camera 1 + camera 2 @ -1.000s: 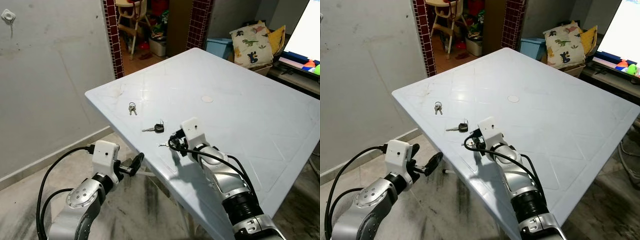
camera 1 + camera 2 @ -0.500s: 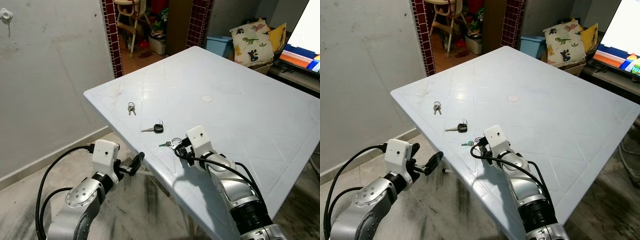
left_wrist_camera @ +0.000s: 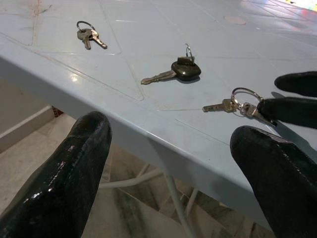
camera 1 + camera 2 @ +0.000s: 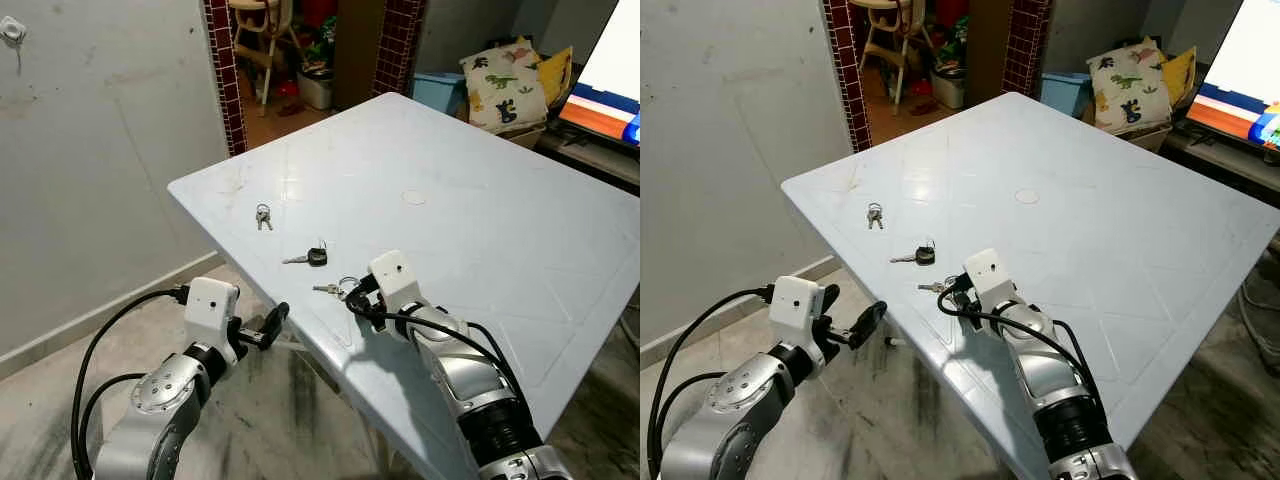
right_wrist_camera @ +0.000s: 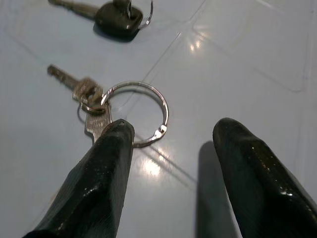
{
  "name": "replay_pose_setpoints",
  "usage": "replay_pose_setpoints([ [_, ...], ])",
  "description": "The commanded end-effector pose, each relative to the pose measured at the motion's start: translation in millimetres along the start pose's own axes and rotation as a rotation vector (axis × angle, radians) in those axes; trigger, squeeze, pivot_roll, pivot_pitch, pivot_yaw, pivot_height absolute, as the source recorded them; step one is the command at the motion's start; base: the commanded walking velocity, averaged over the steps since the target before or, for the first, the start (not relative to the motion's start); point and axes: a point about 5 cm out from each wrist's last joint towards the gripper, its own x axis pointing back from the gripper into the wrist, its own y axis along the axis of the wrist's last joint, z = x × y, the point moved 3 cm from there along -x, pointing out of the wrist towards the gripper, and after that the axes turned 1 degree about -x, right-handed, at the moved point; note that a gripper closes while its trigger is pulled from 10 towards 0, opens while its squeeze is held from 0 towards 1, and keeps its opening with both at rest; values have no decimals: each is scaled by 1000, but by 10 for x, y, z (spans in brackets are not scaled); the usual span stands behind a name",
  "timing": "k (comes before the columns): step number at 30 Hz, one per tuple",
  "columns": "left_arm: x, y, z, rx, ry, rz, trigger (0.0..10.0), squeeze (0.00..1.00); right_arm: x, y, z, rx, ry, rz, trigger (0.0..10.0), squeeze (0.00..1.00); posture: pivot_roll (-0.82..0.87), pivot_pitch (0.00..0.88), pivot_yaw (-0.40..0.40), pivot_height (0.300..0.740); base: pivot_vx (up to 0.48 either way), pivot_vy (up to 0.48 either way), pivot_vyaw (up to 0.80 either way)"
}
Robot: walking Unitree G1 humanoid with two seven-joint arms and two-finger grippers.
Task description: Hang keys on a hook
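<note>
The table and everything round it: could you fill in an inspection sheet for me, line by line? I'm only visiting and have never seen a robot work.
Surface: white plastic table, moulded diamond lines, bare apart from keys.
Job's things: ringed keys lying flat nearest the robot; black-headed key beyond them; small key pair farther off near the table edge. White wall hook high on the grey wall.
Clutter: nothing seen on the table.
Grippers: right gripper open, low over the table, one finger on the ringed keys. Left gripper open, off the table edge, higher than the tabletop.
Cables: black cables along both forearms.
Surroundings: dinosaur cushion, doorway with tiled frame, screen at the right.
</note>
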Motion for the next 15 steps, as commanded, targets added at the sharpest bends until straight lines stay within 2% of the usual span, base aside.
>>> replay_pose_setpoints([
  [1,4,38,-15,-19,-5,-4,10000,0,-4,132,-24,-22,-15,-39,10000,0,99,11,-14,740,0,0,0],
  [9,-10,50,-15,-23,-9,-6,10000,0,30,218,39,-67,6,-68,10000,0,97,7,-12,740,0,0,0],
  [15,-8,42,-24,-22,-11,-4,10000,0,52,26,142,-28,53,1,10000,0,96,7,-14,740,0,0,0],
])
